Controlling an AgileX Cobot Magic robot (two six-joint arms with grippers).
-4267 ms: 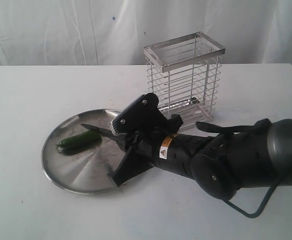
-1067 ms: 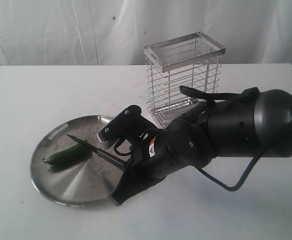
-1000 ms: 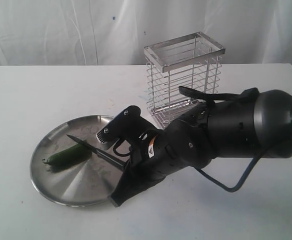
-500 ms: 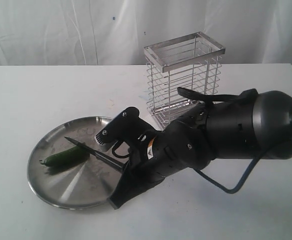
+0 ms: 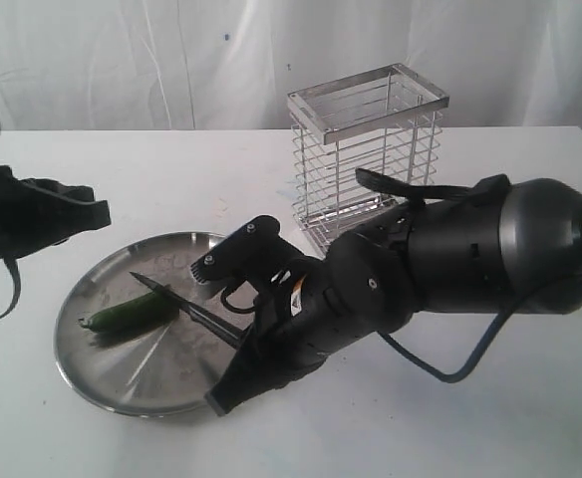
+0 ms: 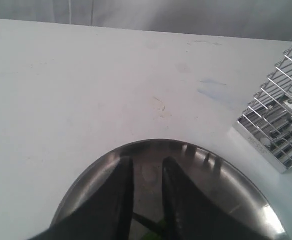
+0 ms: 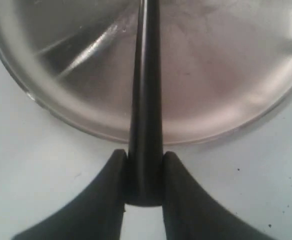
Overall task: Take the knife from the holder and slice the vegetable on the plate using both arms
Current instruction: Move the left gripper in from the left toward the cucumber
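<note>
The knife is held by its black handle between the fingers of the right gripper, which are pressed against both sides of it. The dark blade is pointed out over the plate and is crossed over the end of the vegetable nearer that gripper; whether blade and vegetable are touching cannot be told. The vegetable is seen lying whole on the left part of the plate, and the plate is set on the white worktop. The holder is stood upright behind the right arm, well apart from the vegetable. The left arm is seen at the left edge of the exterior view, raised beside the plate's far rim. In the left wrist view the left gripper is shown over the plate, its fingers parted by a narrow gap with nothing gripped between them; a sliver of green and a dark line are glimpsed through that gap
</note>
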